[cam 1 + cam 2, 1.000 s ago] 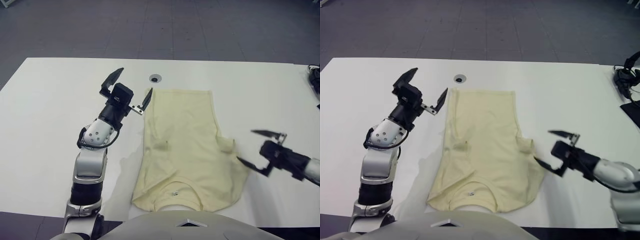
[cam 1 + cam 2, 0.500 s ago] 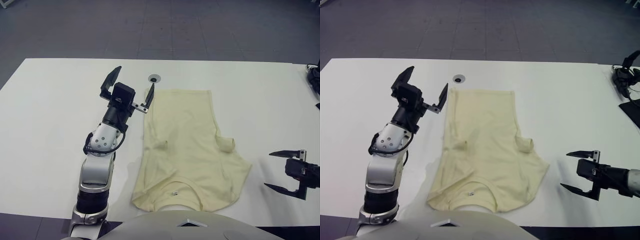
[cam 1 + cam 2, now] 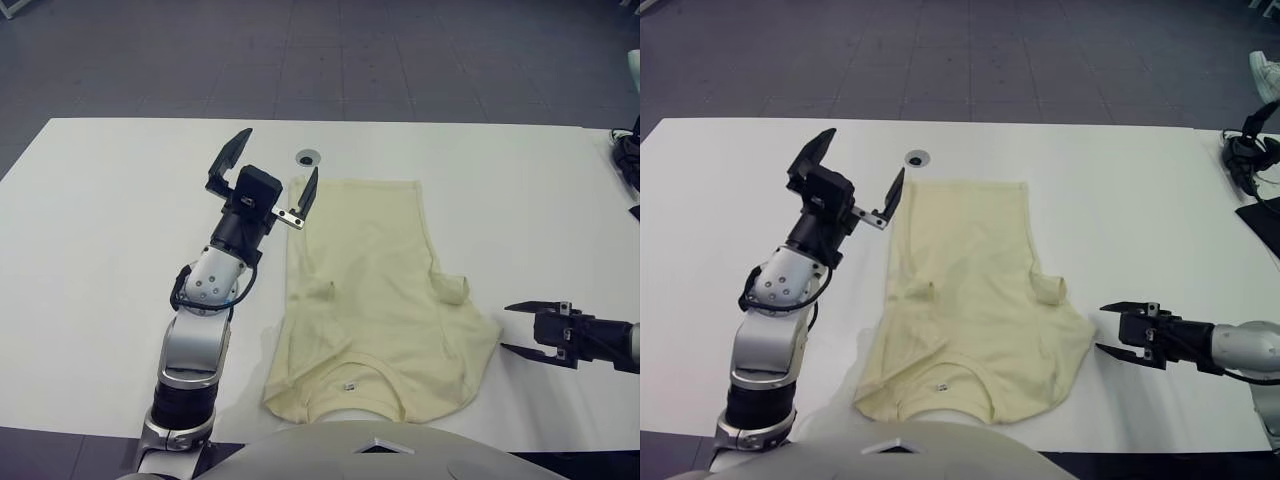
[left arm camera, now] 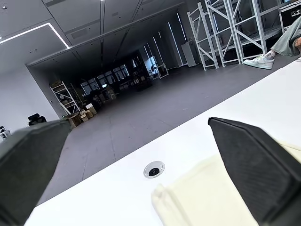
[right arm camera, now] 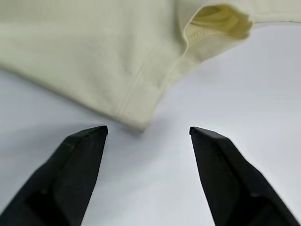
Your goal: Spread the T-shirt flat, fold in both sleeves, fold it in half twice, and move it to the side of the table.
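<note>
White table point(image 3: 100, 250) spans the workspace, with a round cable port point(image 3: 310, 156) near its far edge. Grey tiled floor point(image 3: 400, 60) lies beyond, and shelving racks point(image 4: 211, 28) stand in the room behind.

Mid-table lies the T-shirt point(image 3: 370, 290), lengthwise, collar toward the robot and hem far. Only the left sleeve appears turned inward, while the right sleeve point(image 3: 452, 288) sits bunched.

The left gripper point(image 3: 279, 153) hovers over the hem's far-left corner, fingers spread wide and clear of the cloth. The right gripper point(image 3: 506, 328) sits low just beside the shirt's near-right edge, fingers apart and holding nothing.

Assessment: the right sleeve still has to be folded in, and the first half-fold is pending. The next move calls for the right gripper alone to pinch the right sleeve's corner. The bunched sleeve may spoil a clean crease.
</note>
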{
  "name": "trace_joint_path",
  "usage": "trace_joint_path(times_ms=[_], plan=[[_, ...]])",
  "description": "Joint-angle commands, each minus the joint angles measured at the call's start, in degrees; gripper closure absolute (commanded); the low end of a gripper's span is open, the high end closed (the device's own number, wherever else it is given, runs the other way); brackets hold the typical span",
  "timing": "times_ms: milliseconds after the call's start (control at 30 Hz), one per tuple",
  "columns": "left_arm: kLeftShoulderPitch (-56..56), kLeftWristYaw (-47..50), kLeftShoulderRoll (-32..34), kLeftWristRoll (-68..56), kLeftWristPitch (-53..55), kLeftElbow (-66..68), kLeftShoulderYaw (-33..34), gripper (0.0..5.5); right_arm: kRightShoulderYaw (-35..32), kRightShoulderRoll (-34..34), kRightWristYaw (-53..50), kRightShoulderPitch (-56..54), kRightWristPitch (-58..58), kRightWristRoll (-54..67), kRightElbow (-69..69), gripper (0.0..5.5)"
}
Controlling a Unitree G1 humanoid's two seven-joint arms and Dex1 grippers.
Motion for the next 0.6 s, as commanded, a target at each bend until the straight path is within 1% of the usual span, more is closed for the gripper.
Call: trace_joint_path(times_ms=[33, 133, 300, 333, 433, 533, 600], plan=[[-0.9, 0.1, 0.6, 0.7, 0.7, -0.9, -0.4, 0.10, 4.3, 0.8, -1.3, -0.3, 1.3, -3.7, 1.8, 2.97], [-0.8, 0.1, 0.8, 0.8, 0.7, -1.0, -0.6, 0.10, 5.1, 0.4, -1.7, -0.6, 1.3, -3.4, 1.8, 3.41], [-1.0, -0.1, 1.0, 0.9, 0.6, -0.8, -0.7, 0.10, 5.5, -0.1, -2.0, -0.1, 1.1, -2.7, 1.4, 4.29], [-1.0, -0.3, 1.1, 0.7, 0.7, -0.8, -0.8, 0.10, 5.5, -0.1, -2.0, 0.0, 1.1, -2.6, 1.4, 4.37], [-0.8, -0.6, 1.3, 0.5, 0.7, -1.0, -1.0, 0.10, 5.8, -0.3, -2.0, -0.2, 0.9, -2.6, 1.7, 4.83], [-1.0, -0.6, 1.4, 0.4, 0.5, -0.7, -0.8, 0.10, 5.8, -0.5, -2.1, -0.4, 0.7, -2.5, 1.8, 5.42], [-1.0, -0.5, 1.5, 0.4, 0.4, -0.5, -0.7, 0.10, 5.8, -0.7, -2.2, -0.5, 0.5, -2.4, 1.7, 5.48]])
